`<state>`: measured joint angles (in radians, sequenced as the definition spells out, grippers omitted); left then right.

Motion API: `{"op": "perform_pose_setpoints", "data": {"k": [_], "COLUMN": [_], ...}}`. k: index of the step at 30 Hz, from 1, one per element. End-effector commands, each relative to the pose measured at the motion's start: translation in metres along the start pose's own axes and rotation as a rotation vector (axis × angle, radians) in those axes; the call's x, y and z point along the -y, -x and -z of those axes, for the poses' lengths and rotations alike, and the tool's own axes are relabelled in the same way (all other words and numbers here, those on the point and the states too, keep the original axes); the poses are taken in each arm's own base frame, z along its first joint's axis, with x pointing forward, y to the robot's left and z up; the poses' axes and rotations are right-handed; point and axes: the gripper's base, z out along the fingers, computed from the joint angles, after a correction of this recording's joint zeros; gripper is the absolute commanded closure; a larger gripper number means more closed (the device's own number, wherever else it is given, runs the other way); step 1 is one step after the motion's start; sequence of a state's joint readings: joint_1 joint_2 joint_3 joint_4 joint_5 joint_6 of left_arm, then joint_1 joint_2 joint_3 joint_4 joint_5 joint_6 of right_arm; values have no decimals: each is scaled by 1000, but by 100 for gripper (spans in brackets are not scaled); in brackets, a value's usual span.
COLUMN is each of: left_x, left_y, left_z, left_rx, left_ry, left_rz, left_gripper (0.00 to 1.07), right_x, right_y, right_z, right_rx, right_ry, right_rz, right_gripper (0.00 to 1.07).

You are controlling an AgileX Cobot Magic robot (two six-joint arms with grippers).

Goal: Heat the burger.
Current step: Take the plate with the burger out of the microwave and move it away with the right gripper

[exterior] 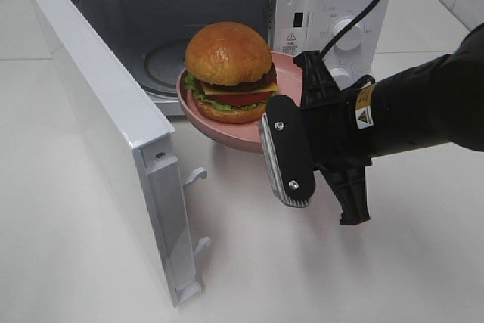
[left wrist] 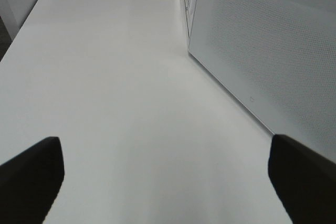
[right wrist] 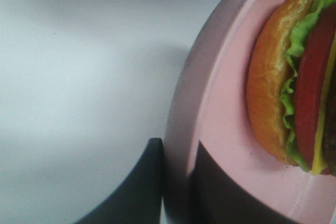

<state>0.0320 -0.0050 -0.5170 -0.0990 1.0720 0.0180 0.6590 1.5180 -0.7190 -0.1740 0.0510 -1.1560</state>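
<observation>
I have the right gripper [exterior: 291, 130] pinched on the near rim of the pink plate [exterior: 227, 135], one finger above the rim and one below, and the plate hangs in the air just in front of the open microwave [exterior: 333, 5] cavity, with the burger [exterior: 229, 72] sitting on it. My main worry is the hold itself: I grip only one edge, so all the weight hangs out beyond the fingers, and any tilt or jerk could let the plate sag and the burger slide off the far side. The second risk is clearance: going in, the plate's far edge could catch the cavity's lower lip, or the bun top could brush the upper frame if I come in too high. The open door [exterior: 113, 141] stands to the left and looks out of my path. The burger stands upright, dome up, its stacking axis vertical; it is round, so it has no real heading. The left gripper [left wrist: 168, 177] is spread wide over bare table [left wrist: 115, 87], beside the outer face of the microwave's open door, holding nothing.
</observation>
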Motion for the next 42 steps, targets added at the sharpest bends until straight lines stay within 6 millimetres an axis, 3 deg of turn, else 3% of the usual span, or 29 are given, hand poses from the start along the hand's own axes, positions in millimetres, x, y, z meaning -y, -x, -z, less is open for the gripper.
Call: {"op": "perform_pose_setpoints", "data": {"k": [1,17,31,42], "left_x": [0,0,0,0], "left_y": [0,0,0,0], "left_z": [0,0,0,0], "left_rx": [5,5,5,5], "left_ry": [5,5,5,5], "left_rz": [6,6,6,6], "left_gripper": [9,9,9,9], "right_x": [0,-45,-65,-70], "right_y": [-4,-18,-32,-50], "right_z": [19,73,120,136], "right_rx": [25,-8,-124,-307], "right_ry": [-90,-60,-18,-54], "right_rz": [-44,-63,-211,-355], "right_gripper": [107,107,107,107]}}
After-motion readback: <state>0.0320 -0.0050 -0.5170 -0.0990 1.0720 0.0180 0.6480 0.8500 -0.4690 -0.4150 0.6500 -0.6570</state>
